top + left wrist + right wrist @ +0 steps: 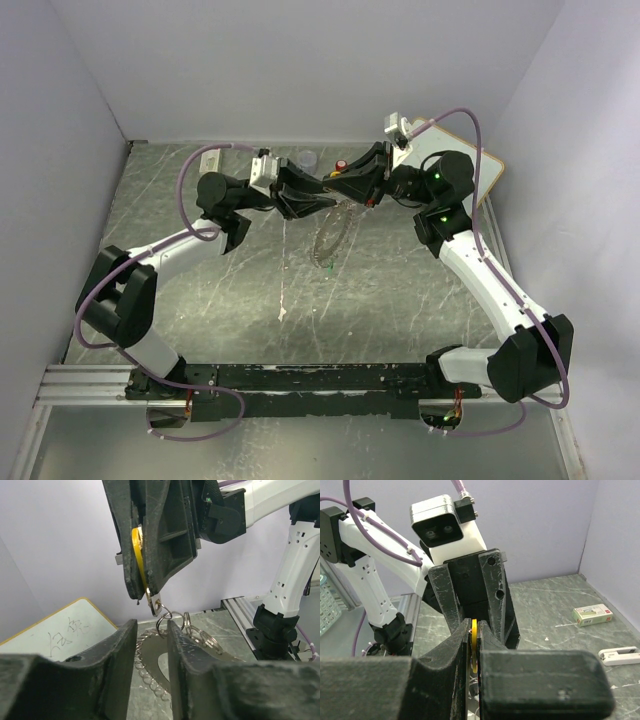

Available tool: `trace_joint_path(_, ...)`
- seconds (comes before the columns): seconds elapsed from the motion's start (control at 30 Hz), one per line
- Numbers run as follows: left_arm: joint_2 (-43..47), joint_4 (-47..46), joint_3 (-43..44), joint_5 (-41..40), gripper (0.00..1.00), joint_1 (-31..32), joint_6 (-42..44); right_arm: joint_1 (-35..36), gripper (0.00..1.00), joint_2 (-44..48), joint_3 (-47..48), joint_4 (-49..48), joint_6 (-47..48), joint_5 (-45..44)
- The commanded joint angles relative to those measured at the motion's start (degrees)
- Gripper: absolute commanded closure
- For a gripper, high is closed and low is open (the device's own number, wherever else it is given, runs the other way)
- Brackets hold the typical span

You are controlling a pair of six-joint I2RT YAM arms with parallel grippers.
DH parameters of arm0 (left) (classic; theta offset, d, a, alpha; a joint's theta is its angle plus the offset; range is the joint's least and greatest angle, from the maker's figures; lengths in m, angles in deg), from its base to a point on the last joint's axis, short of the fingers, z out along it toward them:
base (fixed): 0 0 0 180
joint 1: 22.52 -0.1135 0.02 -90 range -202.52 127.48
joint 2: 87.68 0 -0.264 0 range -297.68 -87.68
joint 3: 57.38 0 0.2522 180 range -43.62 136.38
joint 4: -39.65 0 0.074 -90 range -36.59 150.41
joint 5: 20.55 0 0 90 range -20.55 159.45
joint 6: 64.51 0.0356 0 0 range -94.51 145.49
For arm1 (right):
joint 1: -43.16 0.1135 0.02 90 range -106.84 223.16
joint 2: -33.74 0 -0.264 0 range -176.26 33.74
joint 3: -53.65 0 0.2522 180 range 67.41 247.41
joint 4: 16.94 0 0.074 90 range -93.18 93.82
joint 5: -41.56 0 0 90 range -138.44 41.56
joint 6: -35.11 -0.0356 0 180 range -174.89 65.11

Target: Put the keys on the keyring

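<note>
The keyring stands tilted off the table between both grippers, its rim crowded with small silvery split rings. My right gripper is shut on the yellow key, held edge-on. In the left wrist view the yellow key hangs from above, its small metal loop touching a split ring on the rim. My left gripper is open, its fingers either side of the small split ring by the yellow key with a gap showing. A tiny green speck, perhaps the green key, sits at the ring's near end.
A whiteboard with an orange border leans at the back right. A red-topped black knob and a small grey cup stand by the back wall. A small box and a white clip lie on the table.
</note>
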Motion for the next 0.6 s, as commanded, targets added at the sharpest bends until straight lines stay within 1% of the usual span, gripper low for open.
trace_joint_path(0.0,-0.16,-2.68,1.64,2.41,0.68,0.78,-0.81,-0.23,1.0,0.5,0.98,-2.54,-0.22,-0.23)
trace_joint_path(0.03,-0.21,-2.48,1.81,2.53,0.76,0.78,-0.83,-0.14,1.0,0.54,0.95,-2.49,-0.29,-0.26)
trace_joint_path(0.07,-0.21,-2.1,1.93,2.49,0.81,0.85,-0.84,-0.2,1.0,0.56,0.98,-2.44,-0.24,-0.28)
trace_joint_path(0.13,-0.01,-1.4,1.89,2.11,0.9,0.85,-0.71,-0.21,1.0,0.73,0.99,-2.26,-0.07,-0.3)
trace_joint_path(0.17,0.11,-0.97,1.83,1.67,0.93,0.92,-0.73,-0.21,1.0,0.72,0.97,-2.22,-0.08,-0.29)
trace_joint_path(0.27,0.63,-0.16,1.36,-0.46,0.93,0.95,-1.51,-0.21,1.0,1.01,0.77,-2.32,-0.04,-0.48)
trace_joint_path(0.37,1.51,2.63,0.82,-4.21,0.93,0.9,-1.78,-0.21,1.0,1.52,0.55,-1.19,1.1,-1.29)
trace_joint_path(0.43,2.85,5.25,0.12,-9.94,0.93,0.79,-2.44,-0.2,1.0,1.79,0.35,-0.26,1.84,-1.79)
trace_joint_path(0.57,4.64,8.39,-0.93,-18.76,0.93,0.52,-5.58,-0.21,1.0,2.36,-0.47,1.16,2.67,-2.68)
